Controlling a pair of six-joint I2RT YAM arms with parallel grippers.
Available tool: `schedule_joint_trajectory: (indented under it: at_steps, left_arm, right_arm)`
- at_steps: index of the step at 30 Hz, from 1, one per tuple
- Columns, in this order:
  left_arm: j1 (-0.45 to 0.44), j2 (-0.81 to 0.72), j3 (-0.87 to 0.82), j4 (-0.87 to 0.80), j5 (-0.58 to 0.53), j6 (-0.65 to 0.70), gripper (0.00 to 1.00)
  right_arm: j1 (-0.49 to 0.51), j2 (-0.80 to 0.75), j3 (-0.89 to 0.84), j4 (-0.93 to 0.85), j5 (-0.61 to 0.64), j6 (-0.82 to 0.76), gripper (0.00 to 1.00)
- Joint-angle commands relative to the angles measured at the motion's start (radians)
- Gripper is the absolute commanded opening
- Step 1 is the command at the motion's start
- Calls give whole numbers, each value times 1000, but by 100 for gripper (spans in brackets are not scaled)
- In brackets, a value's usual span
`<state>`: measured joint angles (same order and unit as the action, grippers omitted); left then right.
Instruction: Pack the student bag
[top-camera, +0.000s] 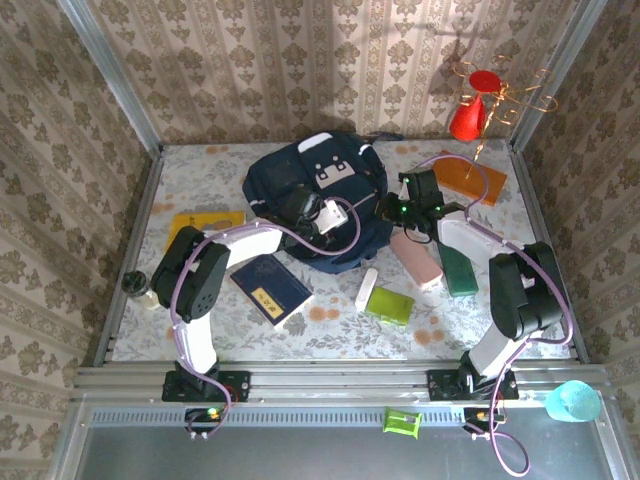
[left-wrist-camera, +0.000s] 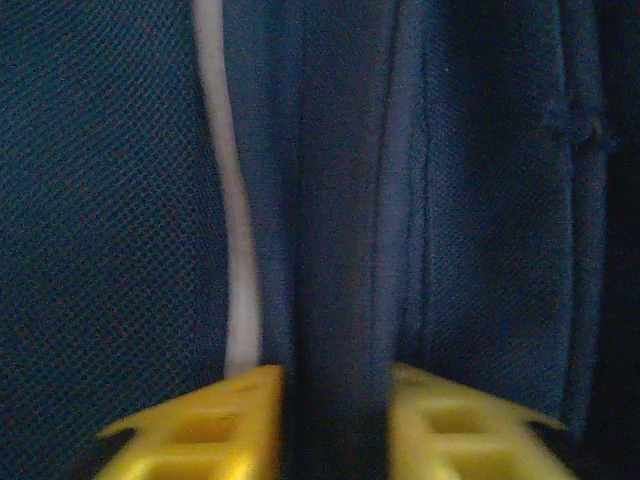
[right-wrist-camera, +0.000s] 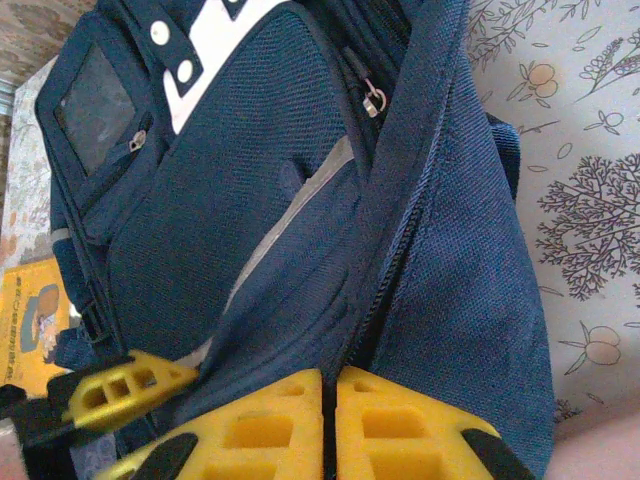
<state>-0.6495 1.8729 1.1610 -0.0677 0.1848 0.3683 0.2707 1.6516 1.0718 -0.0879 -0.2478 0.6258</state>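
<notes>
Top external: the student bag (top-camera: 290, 180), a large dark navy fabric backpack, lies front-up at back-centre of the floral-patterned surface (top-camera: 200, 180). Its long axis runs near-to-far, with the white-grey buckle patch (top-camera: 335, 170) end toward the far wall. The left end effector (top-camera: 312, 212) sits on its near middle, the right end effector (top-camera: 392, 210) at its right edge. Left wrist: yellow fingers (left-wrist-camera: 200, 440) stand open over a raised fold of navy fabric beside the thin light stripe (left-wrist-camera: 235, 250). Right wrist: fingers pressed together where the zip line (right-wrist-camera: 380, 290) runs in; caught cloth, cannot tell. Judged step: opening the main compartment. Next move needs the left fingers closed, then both holds drawn apart so the mouth gapes.
</notes>
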Motion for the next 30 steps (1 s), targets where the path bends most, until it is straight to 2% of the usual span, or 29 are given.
schedule_joint_trajectory:
  at_steps: [1, 5, 9, 12, 18, 25, 30]
  left_arm:
    - [2, -13, 8, 56, -25, 7, 12]
    - [21, -107, -27, 108, -8, -81, 0]
    - [80, -195, -21, 113, 114, -244, 0]
    - [112, -244, -19, 105, 147, -325, 0]
    - [134, -287, 3, 70, 178, -366, 0]
    - [152, -315, 23, 61, 205, -411, 0]
    - [164, -331, 48, 34, 219, -407, 0]
  right_arm:
    - [-6, -8, 27, -2, -32, -33, 16]
    - [-19, -58, 3, -44, 34, -62, 39]
    - [-20, -144, -26, -88, 96, -89, 53]
    - [-13, -206, -71, -42, 31, -64, 58]
    - [70, -231, -91, 37, -89, -14, 70]
    - [117, -200, -87, 153, -146, 28, 76]
    - [126, -176, -69, 161, -151, 20, 77]
